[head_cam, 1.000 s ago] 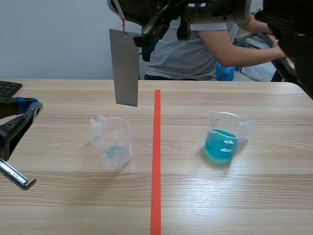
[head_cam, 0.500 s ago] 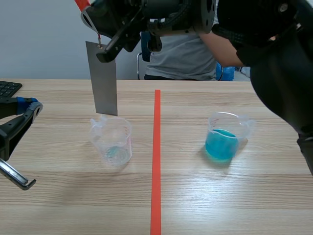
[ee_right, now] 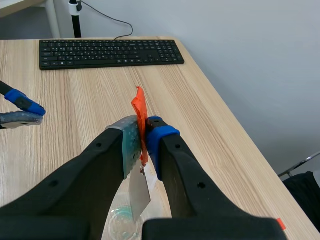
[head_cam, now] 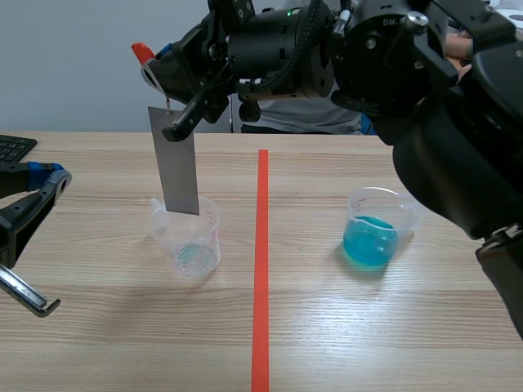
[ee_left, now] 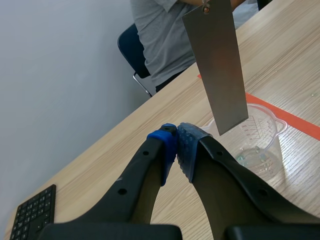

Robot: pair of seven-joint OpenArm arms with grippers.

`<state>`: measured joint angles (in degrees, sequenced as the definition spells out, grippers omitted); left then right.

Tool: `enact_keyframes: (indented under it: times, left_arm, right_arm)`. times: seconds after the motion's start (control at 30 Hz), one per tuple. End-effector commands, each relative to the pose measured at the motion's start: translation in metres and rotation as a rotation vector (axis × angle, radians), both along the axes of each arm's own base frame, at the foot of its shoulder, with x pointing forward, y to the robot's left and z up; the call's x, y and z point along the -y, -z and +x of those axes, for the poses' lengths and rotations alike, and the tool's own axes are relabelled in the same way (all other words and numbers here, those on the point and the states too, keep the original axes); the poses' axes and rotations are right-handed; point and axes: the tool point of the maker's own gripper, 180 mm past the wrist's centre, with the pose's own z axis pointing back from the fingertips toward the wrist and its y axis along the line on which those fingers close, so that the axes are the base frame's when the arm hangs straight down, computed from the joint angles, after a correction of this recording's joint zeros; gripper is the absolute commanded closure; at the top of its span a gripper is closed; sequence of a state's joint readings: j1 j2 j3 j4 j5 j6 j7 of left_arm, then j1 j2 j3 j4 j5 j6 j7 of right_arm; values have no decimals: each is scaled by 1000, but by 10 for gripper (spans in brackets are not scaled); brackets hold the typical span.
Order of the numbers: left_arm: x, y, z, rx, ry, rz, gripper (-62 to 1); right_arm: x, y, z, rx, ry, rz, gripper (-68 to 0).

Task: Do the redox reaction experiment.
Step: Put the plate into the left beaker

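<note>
A grey metal plate [head_cam: 176, 159] hangs by a short wire from an orange tag [head_cam: 140, 51]. My right gripper [head_cam: 157, 67], reaching across from the right, is shut on that tag [ee_right: 140, 112]. The plate's lower edge is level with the mouth of a nearly empty clear beaker [head_cam: 186, 237], left of the tape line. I cannot tell whether it dips inside. A second beaker with blue liquid [head_cam: 372, 233] stands right of the line. My left gripper [head_cam: 37, 192] rests shut and empty at the table's left edge, its pads [ee_left: 186, 145] pointing toward the plate [ee_left: 217, 65] and the beaker [ee_left: 257, 137].
A black keyboard [ee_right: 110, 52] lies at the table's far left [head_cam: 12, 147]. A person in a grey shirt [ee_left: 160, 35] sits across the table behind my right arm. An orange-red tape line [head_cam: 261, 269] runs down the middle.
My right arm has carried the hanging plate left and down, from beside the tape line to over the clear beaker. The left arm has kept still.
</note>
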<state>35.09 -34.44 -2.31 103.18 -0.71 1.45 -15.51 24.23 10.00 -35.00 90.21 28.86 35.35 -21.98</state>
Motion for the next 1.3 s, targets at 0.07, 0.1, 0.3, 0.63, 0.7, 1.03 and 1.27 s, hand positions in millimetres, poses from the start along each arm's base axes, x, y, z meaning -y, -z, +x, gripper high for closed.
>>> enact_keyframes:
  times: [0.07,0.1,0.3,0.63,0.7,1.03,1.27]
  left_arm:
    - [1,-8,0,28,0,-17,-31]
    - [1,-8,0,28,0,-17,-32]
    - [1,-8,0,28,0,-17,-32]
    - [1,-8,0,28,0,-17,-31]
    - [1,-8,0,28,0,-17,-31]
    - [1,-8,0,28,0,-17,-32]
    - [1,-8,0,28,0,-17,-32]
  right_arm:
    - [-3,-8,6,25,-1,29,-6]
    - [-4,-5,8,21,3,25,-6]
    - [-8,11,16,-9,21,15,-6]
    - [-12,43,19,-12,24,-55,-6]
    - [-13,49,19,-12,21,-68,-6]
    - [-11,59,18,-3,16,-120,-113]
    - [-18,61,0,-19,-88,-118,-370]
